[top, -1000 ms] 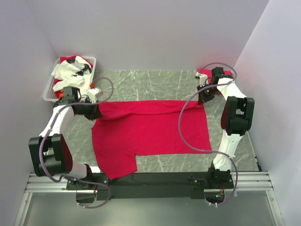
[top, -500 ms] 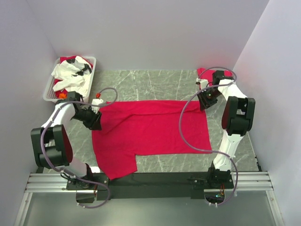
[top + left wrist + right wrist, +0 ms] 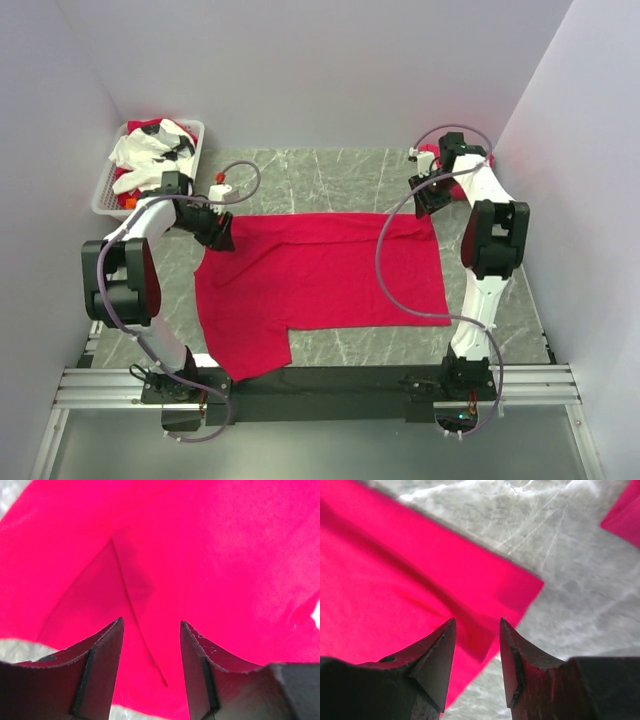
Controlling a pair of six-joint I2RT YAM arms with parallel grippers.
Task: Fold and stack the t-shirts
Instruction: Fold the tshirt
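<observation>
Across the marble tabletop (image 3: 340,170): one red t-shirt (image 3: 320,270) flat, both grippers empty

Close to the near edge, left of centre, one sleeve points toward the arm bases. The body lies flat across the middle. The left gripper (image 3: 151,625) hovers over its far-left corner, jaws apart, holding nothing. The right gripper (image 3: 477,622) is over the far-right corner, jaws likewise apart and empty. A second t-shirt (image 3: 625,520) lies near the far-right corner, and a white basket (image 3: 105,190) of cloth sits in the far-left one.

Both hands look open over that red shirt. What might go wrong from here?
1. The shirt looks doubled over under the left hand, so a grab there might catch only one layer.
2. Its near corner hangs past the table onto the black rail and could snag when pulled.
3. The right arm's cable loops above the shirt and might drag it.
</observation>
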